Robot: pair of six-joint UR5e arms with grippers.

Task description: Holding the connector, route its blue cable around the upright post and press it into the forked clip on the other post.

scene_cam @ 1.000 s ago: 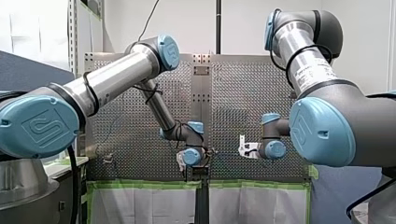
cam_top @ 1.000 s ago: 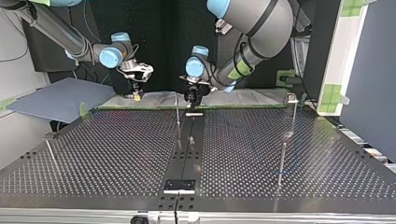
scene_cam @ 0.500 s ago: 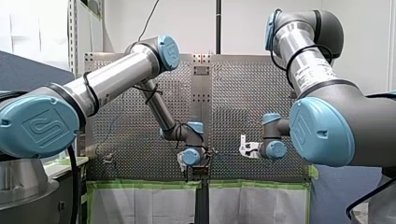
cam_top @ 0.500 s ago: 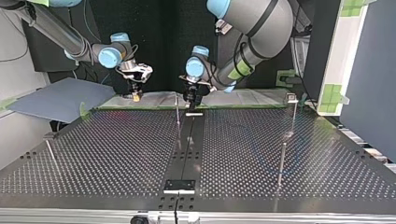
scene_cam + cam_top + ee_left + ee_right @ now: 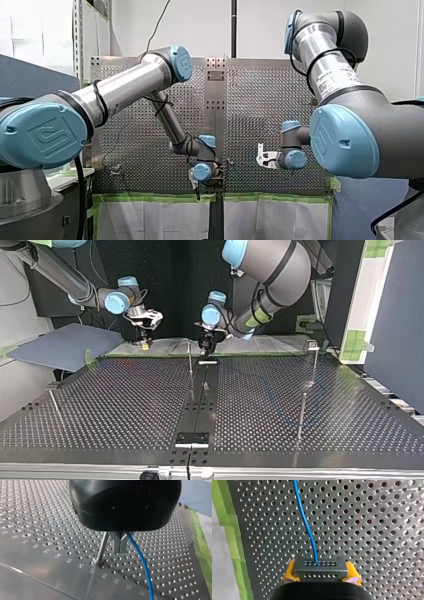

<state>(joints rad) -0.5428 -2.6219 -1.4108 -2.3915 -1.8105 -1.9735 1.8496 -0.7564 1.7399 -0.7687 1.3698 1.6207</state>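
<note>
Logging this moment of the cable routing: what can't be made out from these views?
1. Blue cable: runs off the right wrist view's edge; in the top view it is too thin to trace.
2. Its upper end in the left wrist view: hidden behind my left end effector's black housing.
3. Forked clip: the post tops are too small in the top view.

Two claws — left claw (image 5: 120, 547), right claw (image 5: 320, 574) — one connector (image 5: 320, 567), one blue cable (image 5: 305, 522), one perforated table (image 5: 377, 530).
</note>
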